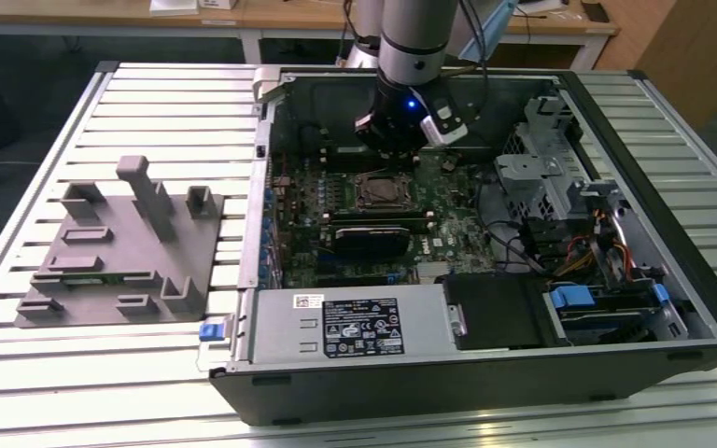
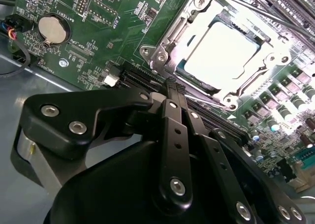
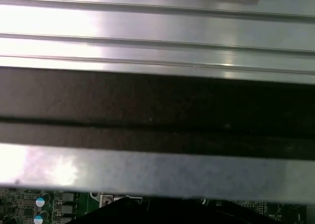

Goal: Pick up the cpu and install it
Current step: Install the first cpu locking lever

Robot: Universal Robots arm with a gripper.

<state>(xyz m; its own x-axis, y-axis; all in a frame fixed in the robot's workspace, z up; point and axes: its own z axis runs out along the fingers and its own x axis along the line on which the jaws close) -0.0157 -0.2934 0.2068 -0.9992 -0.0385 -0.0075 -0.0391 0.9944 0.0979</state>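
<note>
Tabletop (image 1: 35, 392) of ribbed metal nearest, with a grey fixture block (image 1: 122, 252) on the exterior view's left and the open case (image 1: 484, 369) beside it. Deeper in, the green board (image 2: 106, 29) and its socket (image 1: 384, 193). And there's the cpu (image 2: 224, 54), pale top glaring, lying flat inside the socket frame in the second wrist view. Just beyond the socket, toward the far wall, hangs the gripper (image 2: 173, 86), fingers pressed together with nothing between them, tips close to the frame's edge but apart from the chip. My read: seating is the step in hand. Doing it well means the chip dead level, corners matched, no pressing down, and fingers kept off the slots (image 2: 142, 81) alongside.
</note>
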